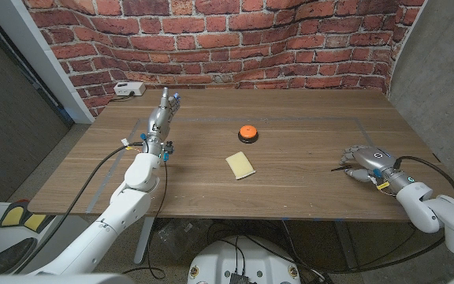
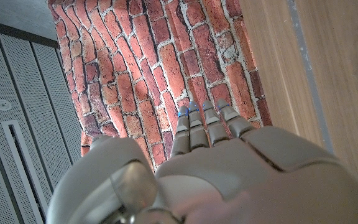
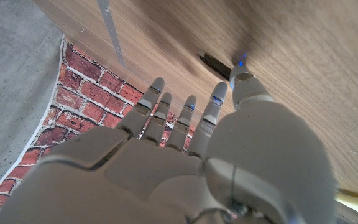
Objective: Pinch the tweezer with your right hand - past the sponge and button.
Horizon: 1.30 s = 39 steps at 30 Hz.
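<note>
light: even, soft overhead | shadows: faint | blur: near wrist-view hands | edges: bowed

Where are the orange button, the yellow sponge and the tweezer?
button (image 1: 247,132), head view, orange top
sponge (image 1: 241,165), head view, middle of its top face
tweezer (image 3: 215,62), right wrist view, dark end beside the thumb

One yellow sponge (image 1: 240,165), one orange button (image 1: 247,133), one dark tweezer (image 1: 339,168), one white box (image 1: 128,90)

My head camera looks down over the table (image 1: 290,189); both wrist cameras sit close behind my knuckles, sharing wood and brick wall (image 2: 166,68).
</note>
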Tool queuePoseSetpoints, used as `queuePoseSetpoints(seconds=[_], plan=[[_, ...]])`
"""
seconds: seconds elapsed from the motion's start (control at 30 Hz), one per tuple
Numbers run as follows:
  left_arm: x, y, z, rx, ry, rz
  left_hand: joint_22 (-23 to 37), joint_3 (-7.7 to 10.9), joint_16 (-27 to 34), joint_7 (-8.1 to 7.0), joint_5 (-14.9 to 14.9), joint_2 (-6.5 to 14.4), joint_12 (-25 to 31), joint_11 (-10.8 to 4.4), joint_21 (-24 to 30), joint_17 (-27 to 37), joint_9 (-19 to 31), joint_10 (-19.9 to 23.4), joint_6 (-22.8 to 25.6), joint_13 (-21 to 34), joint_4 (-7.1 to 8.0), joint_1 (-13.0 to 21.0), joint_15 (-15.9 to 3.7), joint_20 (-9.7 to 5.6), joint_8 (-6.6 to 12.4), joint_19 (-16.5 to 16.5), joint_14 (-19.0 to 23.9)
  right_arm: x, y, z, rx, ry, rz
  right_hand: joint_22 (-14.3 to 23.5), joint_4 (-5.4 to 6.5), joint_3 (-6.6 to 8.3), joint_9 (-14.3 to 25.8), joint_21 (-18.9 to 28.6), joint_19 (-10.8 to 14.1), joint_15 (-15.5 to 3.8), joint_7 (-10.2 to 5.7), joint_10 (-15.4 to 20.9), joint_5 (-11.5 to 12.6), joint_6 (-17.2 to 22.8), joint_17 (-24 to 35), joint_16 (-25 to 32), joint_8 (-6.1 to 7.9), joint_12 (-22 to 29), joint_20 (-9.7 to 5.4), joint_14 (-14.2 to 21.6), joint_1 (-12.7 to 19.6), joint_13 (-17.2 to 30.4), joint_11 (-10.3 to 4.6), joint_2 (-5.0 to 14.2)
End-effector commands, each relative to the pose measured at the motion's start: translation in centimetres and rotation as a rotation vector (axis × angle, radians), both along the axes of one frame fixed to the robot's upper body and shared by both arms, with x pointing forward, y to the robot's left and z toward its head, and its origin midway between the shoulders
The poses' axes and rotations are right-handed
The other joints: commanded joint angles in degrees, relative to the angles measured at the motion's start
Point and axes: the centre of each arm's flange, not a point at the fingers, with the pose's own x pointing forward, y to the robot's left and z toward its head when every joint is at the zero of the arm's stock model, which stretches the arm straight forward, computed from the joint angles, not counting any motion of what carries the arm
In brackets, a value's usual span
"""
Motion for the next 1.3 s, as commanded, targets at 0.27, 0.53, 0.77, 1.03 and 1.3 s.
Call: queuePoseSetpoints(seconds=[0.27, 0.53, 0.77, 1.03, 1.3], plan=[[0.0, 0.0, -0.4, -0.004, 0.008, 0.001, 0.07, 0.0, -0.08, -0.04, -0.24, 0.46, -0.02, -0.15, -0.43, 0.32, 0.29, 0.51, 0.62, 0.32, 0.23, 0.19, 0.24, -0.11, -0.07, 0.5, 0.56, 0.1, 0.1, -0.6, -0.029, 0.004, -0.001, 0.23, 0.51, 0.08, 0.08, 0.22, 0.96, -1.31, -0.07, 1.0, 0.25, 1.29, 0.25, 0.27, 0.55, 0.32, -2.39, 0.79, 0.69, 0.02, 0.08, -0.08], [0.0, -0.1, -0.2, -0.001, 0.004, -0.002, 0.08, 0.0, -0.1, -0.05, -0.29, 0.49, -0.08, -0.17, -0.52, 0.33, 0.29, 0.48, 0.73, 0.32, 0.26, 0.24, 0.2, -0.07, -0.1, 0.51, 0.56, 0.2, 0.2, -0.6, -0.024, -0.001, 0.004, 0.25, 0.69, -0.02, 0.11, 0.27, 1.21, -1.41, -0.02, 1.57, 0.24, 2.48, 0.27, 0.22, 0.88, 0.41, -2.36, 1.14, 0.56, 0.03, -0.24, -0.01], [0.0, -0.1, -0.1, 0.001, 0.001, -0.005, 0.08, 0.0, -0.09, -0.09, -0.33, 0.5, -0.09, -0.18, -0.58, 0.33, 0.29, 0.52, 0.72, 0.33, 0.29, 0.27, 0.17, -0.07, -0.15, 0.51, 0.61, 0.4, 0.1, -0.4, -0.022, -0.013, 0.001, 0.27, 0.84, -0.18, 0.13, 0.34, 1.5, -1.57, -0.02, 2.07, 0.21, 3.52, 0.28, 0.23, 1.18, 0.5, -2.3, 1.56, 0.37, 0.03, -0.31, -0.03], [0.0, -0.1, 0.0, 0.0, -0.001, -0.007, 0.09, -0.01, -0.11, -0.12, -0.37, 0.51, -0.09, -0.25, -0.63, 0.33, 0.3, 0.63, 0.77, 0.33, 0.32, 0.3, 0.09, 0.0, -0.19, 0.57, 0.61, 0.9, 0.3, -0.2, -0.004, -0.034, 0.008, 0.29, 1.17, -0.63, 0.15, 0.56, 2.28, -1.83, -0.06, 2.85, 0.17, 5.24, 0.32, 0.32, 1.63, 0.6, -2.41, 2.52, -0.2, 0.03, -0.53, -0.21], [0.1, -0.1, 0.0, 0.003, 0.004, -0.007, 0.09, -0.01, -0.13, -0.14, -0.41, 0.52, -0.14, -0.34, -0.69, 0.33, 0.3, 0.6, 0.8, 0.33, 0.35, 0.34, 0.07, 0.09, -0.23, 0.6, 0.59, 1.1, 0.5, -0.3, 0.001, -0.043, 0.018, 0.32, 1.33, -0.93, 0.18, 0.78, 3.04, -1.98, -0.05, 3.69, 0.23, 6.98, 0.33, 0.37, 2.12, 0.72, -2.61, 3.43, -0.49, 0.03, -0.71, -0.28]])
